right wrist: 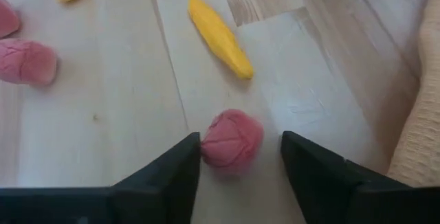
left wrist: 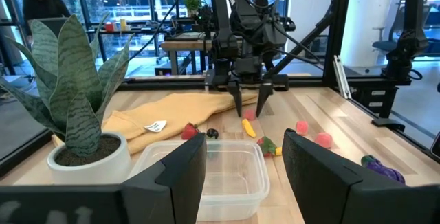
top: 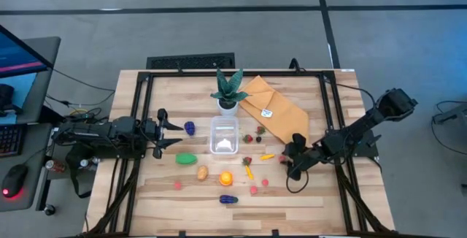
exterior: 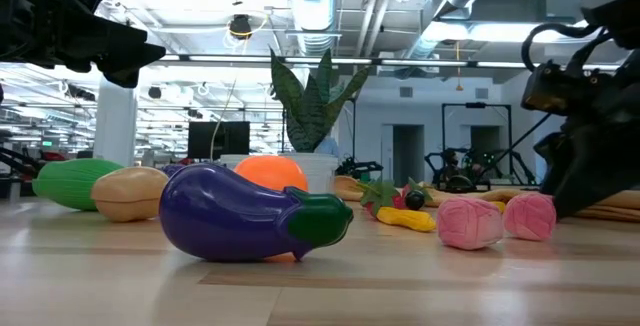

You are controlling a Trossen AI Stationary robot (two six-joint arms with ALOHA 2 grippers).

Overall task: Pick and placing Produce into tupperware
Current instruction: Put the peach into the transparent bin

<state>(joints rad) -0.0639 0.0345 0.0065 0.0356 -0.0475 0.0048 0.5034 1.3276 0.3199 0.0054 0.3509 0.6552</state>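
Pink fruit [right wrist: 232,141] sits on the worktop [top: 306,194] at four o'clock from the empty tub [top: 225,136], between my right fingers [right wrist: 168,176], spread, touching one side. Everything waits outside; left fingers [left wrist: 179,176] hover apart.
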